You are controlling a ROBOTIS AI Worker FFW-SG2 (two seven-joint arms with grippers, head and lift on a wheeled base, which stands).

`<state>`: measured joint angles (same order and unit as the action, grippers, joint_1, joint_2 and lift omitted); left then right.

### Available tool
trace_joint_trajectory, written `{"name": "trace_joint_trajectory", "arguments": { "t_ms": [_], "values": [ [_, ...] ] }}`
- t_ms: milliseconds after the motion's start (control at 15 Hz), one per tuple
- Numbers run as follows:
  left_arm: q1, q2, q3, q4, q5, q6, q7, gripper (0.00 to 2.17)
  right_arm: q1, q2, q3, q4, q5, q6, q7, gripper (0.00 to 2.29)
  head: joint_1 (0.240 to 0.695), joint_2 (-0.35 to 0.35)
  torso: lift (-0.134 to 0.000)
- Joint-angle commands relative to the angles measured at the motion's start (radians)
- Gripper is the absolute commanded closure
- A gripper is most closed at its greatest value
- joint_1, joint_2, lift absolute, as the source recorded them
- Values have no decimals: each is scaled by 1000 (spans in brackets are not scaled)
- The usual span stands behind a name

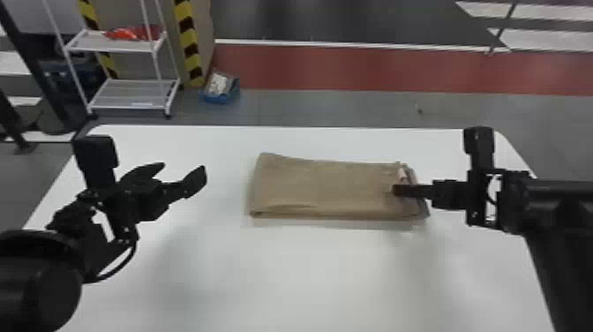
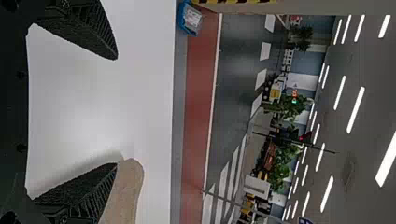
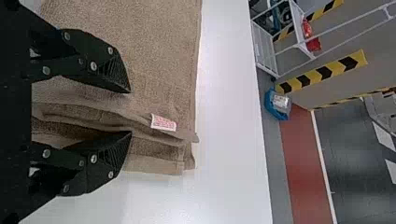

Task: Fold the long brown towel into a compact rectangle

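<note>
I have the brown towel [image 1: 326, 187] at the centre of the head view, lying flat on the white table [image 1: 309, 273] as a folded, layered rectangle, its long sides running across the frame. Near its right end I see a small pale label [image 1: 402, 174], with loose folded edges around it. In the right wrist view, the label sits on one of several stacked layers.

My right gripper [image 1: 394, 190] comes in from the right side of the frame to that end of the towel. Its fingers stand apart, and I see the layered edges in the gap between them; I can't tell whether either finger touches the cloth. My left gripper [image 1: 183, 168] is at centre left, off the towel's left end, its fingers spread wide with nothing held between them.

Past the table, at the upper left, I see a white cart [image 1: 132, 100] with a red item [image 1: 132, 33] on its upper shelf. Just beside a yellow-and-black striped post [image 1: 189, 39], a blue box [image 1: 219, 98] sits on the floor. A red floor band [image 1: 353, 68] crosses the upper right.
</note>
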<state>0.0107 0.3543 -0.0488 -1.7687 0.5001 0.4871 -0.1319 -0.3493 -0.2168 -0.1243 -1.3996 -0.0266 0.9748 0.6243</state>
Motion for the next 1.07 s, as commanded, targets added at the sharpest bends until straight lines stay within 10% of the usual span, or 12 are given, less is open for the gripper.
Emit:
{"name": "trace_joint_trajectory", "arguments": {
  "t_ms": [0,133,1000],
  "values": [
    [0,0,1,0,0,0,0,70,1,0,-1,1,-4,3,0,829,695,-44,-123],
    [0,2,1,0,0,0,0,70,1,0,-5,1,-4,6,0,1183,695,-43,-123],
    [11,5,7,-20,3,25,0,70,87,5,-70,-312,-157,144,-6,1180,695,-23,-123]
  ]
}}
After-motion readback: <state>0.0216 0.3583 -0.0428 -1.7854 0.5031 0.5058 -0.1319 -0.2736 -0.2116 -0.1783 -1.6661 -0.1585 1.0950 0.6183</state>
